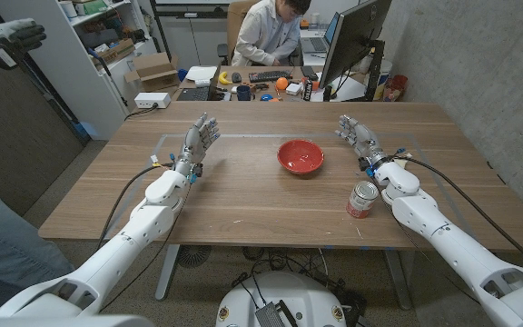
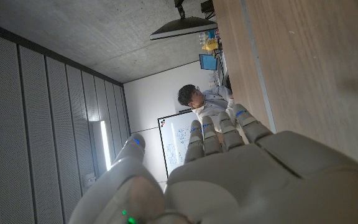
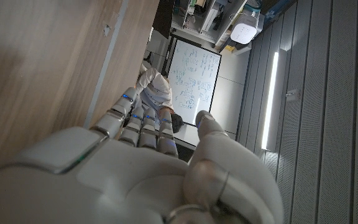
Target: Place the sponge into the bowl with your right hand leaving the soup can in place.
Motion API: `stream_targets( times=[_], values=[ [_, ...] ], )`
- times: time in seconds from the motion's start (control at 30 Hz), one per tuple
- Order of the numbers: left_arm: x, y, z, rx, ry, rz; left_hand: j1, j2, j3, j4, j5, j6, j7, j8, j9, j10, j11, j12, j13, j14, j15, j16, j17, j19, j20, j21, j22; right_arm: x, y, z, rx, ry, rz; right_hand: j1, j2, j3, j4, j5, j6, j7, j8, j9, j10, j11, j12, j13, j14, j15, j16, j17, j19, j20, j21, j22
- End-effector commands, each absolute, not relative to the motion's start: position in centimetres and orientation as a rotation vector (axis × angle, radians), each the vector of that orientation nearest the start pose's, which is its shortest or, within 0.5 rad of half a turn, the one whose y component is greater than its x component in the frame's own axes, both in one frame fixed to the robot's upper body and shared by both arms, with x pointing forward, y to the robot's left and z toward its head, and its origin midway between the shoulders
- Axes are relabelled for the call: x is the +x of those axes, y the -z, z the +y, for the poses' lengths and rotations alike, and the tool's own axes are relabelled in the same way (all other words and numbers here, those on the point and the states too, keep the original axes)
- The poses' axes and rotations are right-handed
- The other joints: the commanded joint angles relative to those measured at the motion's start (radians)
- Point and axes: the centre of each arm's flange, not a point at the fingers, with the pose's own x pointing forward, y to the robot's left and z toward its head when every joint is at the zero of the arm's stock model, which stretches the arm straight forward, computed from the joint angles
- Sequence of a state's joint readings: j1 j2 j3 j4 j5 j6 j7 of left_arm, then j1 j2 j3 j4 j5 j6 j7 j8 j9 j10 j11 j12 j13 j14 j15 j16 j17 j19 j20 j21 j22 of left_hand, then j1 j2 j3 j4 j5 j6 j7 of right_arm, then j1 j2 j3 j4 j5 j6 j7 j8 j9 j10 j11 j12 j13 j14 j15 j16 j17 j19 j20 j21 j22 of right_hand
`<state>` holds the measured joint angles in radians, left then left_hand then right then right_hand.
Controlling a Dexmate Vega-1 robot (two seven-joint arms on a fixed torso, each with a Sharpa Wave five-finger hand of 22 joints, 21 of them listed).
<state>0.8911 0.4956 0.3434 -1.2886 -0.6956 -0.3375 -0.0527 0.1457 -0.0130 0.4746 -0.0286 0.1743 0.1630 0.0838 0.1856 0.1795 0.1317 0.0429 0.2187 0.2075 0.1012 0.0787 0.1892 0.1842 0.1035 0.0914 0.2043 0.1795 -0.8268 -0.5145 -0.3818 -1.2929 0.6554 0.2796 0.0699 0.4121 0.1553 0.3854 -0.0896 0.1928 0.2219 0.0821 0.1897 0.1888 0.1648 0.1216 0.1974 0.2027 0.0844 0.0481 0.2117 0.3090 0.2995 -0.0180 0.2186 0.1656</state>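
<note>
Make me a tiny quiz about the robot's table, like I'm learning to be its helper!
1. True or false: the bowl has a sponge in it.
2. Which hand is the can closer to: A) left hand, B) right hand?
3. Fill in: the bowl is coloured ____.

Key: 1 false, it looks empty. 2 B. 3 red.

White-shelled arms (image 1: 157, 207), grey-fingered left robot hand (image 1: 198, 143) (black cables trailing from wrists).

Left hand (image 1: 200, 142) and right hand (image 1: 357, 134) stand empty, fingers extended.
</note>
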Motion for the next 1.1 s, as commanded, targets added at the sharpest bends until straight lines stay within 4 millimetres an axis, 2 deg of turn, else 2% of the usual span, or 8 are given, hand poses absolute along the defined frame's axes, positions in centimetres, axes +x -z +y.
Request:
stream_targets(
  times=[0.03,0.4,0.63,1.1],
  values=[
    [64.4,7.2,30.6,-0.174,0.200,-0.599,0.009,0.001,0.006,0.000,0.007,0.006,-0.001,0.005,0.002,0.006,-0.001,0.007,0.004,0.009,0.001,0.005,0.005,0.002,0.006,0.002,0.002,65.6,2.5,-27.8,0.014,-0.281,-0.575,0.014,0.001,0.005,-0.001,0.005,0.010,-0.001,0.006,0.003,0.010,0.001,0.007,0.004,0.008,0.001,0.006,0.003,0.006,0.003,0.001,0.004],
    [64.8,6.7,30.4,-0.145,0.202,-0.592,0.008,0.002,0.005,-0.001,0.007,0.006,-0.001,0.005,0.002,0.006,-0.001,0.006,0.004,0.006,0.000,0.004,0.005,0.000,0.008,0.001,0.002,65.9,2.4,-27.8,0.028,-0.278,-0.588,0.014,-0.001,0.002,-0.002,0.004,0.014,-0.001,0.007,0.003,0.011,-0.002,0.007,0.003,0.008,-0.002,0.007,0.002,0.005,0.003,-0.003,0.004],
    [65.0,6.8,30.2,-0.137,0.211,-0.587,0.007,0.003,0.004,-0.001,0.007,0.006,-0.002,0.005,0.002,0.004,-0.002,0.006,0.004,0.006,0.000,0.004,0.005,-0.002,0.010,0.000,0.003,65.9,1.7,-27.9,0.005,-0.284,-0.602,0.013,-0.001,0.000,-0.001,0.003,0.017,-0.001,0.008,0.003,0.016,-0.003,0.009,0.003,0.014,-0.003,0.010,0.001,0.006,0.004,-0.004,0.004],
    [64.9,6.5,30.4,-0.119,0.204,-0.580,0.005,0.004,0.003,-0.002,0.007,0.006,-0.003,0.005,0.002,0.004,-0.002,0.005,0.004,0.004,0.000,0.004,0.005,-0.005,0.013,-0.001,0.003,64.5,0.2,-29.2,-0.087,-0.263,-0.625,0.013,-0.002,-0.003,-0.002,0.003,0.019,-0.001,0.008,0.003,0.022,-0.004,0.012,0.003,0.018,-0.004,0.012,0.000,0.010,0.005,-0.007,0.004]
  ],
)
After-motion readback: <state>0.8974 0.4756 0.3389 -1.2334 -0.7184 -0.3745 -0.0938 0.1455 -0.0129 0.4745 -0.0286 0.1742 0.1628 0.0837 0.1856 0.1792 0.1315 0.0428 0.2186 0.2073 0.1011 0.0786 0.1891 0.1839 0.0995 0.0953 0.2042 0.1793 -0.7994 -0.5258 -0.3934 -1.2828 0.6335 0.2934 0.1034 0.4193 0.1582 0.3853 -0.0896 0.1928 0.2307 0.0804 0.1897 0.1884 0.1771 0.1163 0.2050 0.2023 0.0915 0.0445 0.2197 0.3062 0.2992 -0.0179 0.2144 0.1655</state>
